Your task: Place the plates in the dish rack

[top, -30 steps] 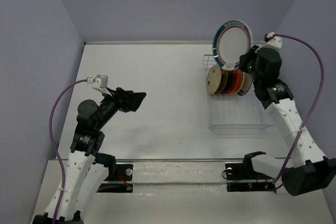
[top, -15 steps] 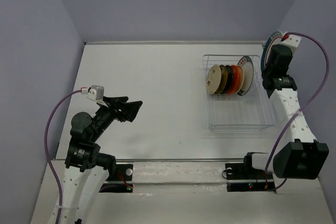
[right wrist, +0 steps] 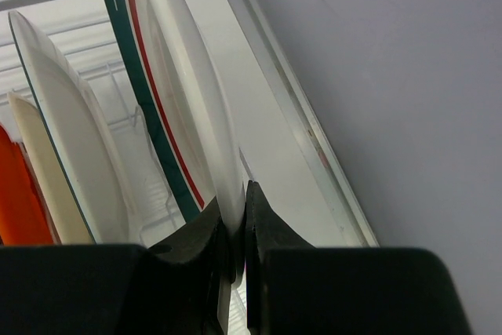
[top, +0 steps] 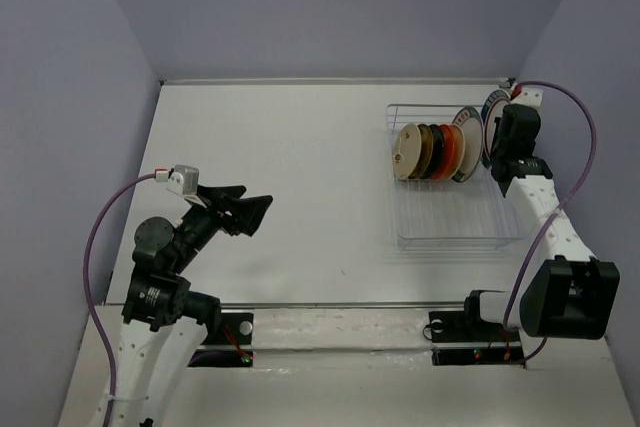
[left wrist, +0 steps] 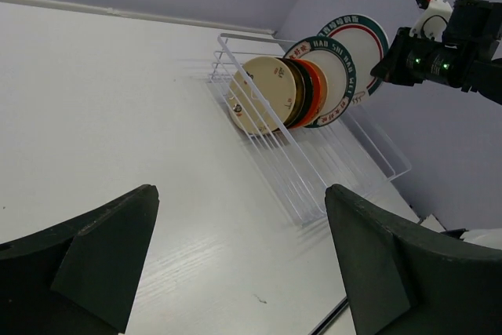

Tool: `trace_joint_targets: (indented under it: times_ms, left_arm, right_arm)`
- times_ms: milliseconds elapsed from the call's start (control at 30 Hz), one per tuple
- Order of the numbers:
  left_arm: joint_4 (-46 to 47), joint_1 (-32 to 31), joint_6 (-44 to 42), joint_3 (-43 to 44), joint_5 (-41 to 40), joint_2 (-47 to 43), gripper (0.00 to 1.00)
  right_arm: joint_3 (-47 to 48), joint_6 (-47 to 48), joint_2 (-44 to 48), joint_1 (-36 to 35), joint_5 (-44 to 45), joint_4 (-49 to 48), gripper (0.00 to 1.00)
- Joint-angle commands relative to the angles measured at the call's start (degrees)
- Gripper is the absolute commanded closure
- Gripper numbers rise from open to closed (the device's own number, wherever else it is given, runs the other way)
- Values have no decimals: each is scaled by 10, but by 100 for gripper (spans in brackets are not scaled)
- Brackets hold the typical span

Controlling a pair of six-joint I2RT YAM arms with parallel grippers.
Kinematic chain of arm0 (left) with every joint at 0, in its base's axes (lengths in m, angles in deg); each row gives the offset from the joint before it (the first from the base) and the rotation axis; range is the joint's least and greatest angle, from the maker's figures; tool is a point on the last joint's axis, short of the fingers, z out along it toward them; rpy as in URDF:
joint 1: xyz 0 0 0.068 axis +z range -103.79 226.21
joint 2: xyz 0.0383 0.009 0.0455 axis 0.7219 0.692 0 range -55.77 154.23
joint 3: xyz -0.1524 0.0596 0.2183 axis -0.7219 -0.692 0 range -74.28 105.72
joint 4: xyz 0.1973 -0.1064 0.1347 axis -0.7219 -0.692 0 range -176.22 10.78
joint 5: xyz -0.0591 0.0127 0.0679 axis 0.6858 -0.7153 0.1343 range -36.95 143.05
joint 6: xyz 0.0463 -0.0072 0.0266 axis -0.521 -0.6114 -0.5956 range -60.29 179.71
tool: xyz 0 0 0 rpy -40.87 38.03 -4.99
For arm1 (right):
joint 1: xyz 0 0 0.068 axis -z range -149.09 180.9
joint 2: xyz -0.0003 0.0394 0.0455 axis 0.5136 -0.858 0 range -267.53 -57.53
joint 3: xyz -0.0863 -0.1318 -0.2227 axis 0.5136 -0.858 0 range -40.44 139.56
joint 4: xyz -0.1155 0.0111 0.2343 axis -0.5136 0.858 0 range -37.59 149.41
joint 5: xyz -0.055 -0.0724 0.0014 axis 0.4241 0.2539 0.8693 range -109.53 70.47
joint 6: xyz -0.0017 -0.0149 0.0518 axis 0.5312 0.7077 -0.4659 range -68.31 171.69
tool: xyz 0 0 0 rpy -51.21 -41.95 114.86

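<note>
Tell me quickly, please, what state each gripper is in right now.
Left gripper: open, holding nothing.
Right gripper: shut on the edge of a green-and-red-rimmed plate.

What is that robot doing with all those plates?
It is loading plates on edge into the white dish rack. The right gripper is pinching the rim of a green-and-red-rimmed plate, holding it upright at the rack's right end, beside the row of plates already standing there. Whether it is fully seated can't be seen. The left gripper is open and empty, hovering over the table, away from the rack.
</note>
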Motion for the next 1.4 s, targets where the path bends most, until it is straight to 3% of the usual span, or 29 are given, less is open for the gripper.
trace_joint_targets:
  times_ms: [0, 133, 300, 533, 567, 767, 833, 967, 1067, 1167, 1267, 1367]
  left_arm:
    - [9, -3, -7, -7, 8, -8, 1]
    - [8, -3, -7, -7, 7, -8, 1]
    - [9, -4, -6, -7, 8, -7, 1]
    - [8, -5, -7, -7, 6, -5, 1]
    - [8, -5, -7, -6, 5, -4, 1]
    - [6, -6, -7, -5, 0, 2, 1]
    - [5, -6, -7, -6, -2, 6, 1]
    - [5, -5, -7, -6, -4, 12, 1]
    - [5, -6, -7, -6, -9, 15, 1]
    - [4, -5, -7, -7, -21, 12, 1]
    - [2, -4, -7, -7, -37, 15, 1]
    - [4, -5, -7, -7, -50, 22, 1]
  right_arm:
    - [-10, -13, 2, -2, -36, -52, 93]
    - [-3, -22, 15, -2, 0, -49, 93]
    - [12, -15, 9, -2, -33, -24, 93]
    - [11, -66, -37, -2, -26, -3, 55]
    - [17, -78, -43, -2, -12, 11, 43]
    - [103, -133, -25, -2, 36, 76, 12]
    - [129, -155, -3, -2, 32, 93, 6]
    - [161, -221, 60, -2, -51, 110, 0]
    - [144, -252, 120, -2, -139, 105, 5]
    - [122, -261, 170, -2, -212, 103, 0]
    - [85, -299, 242, -2, -382, 96, 0]
    - [33, -332, 314, -2, -478, 48, 0]
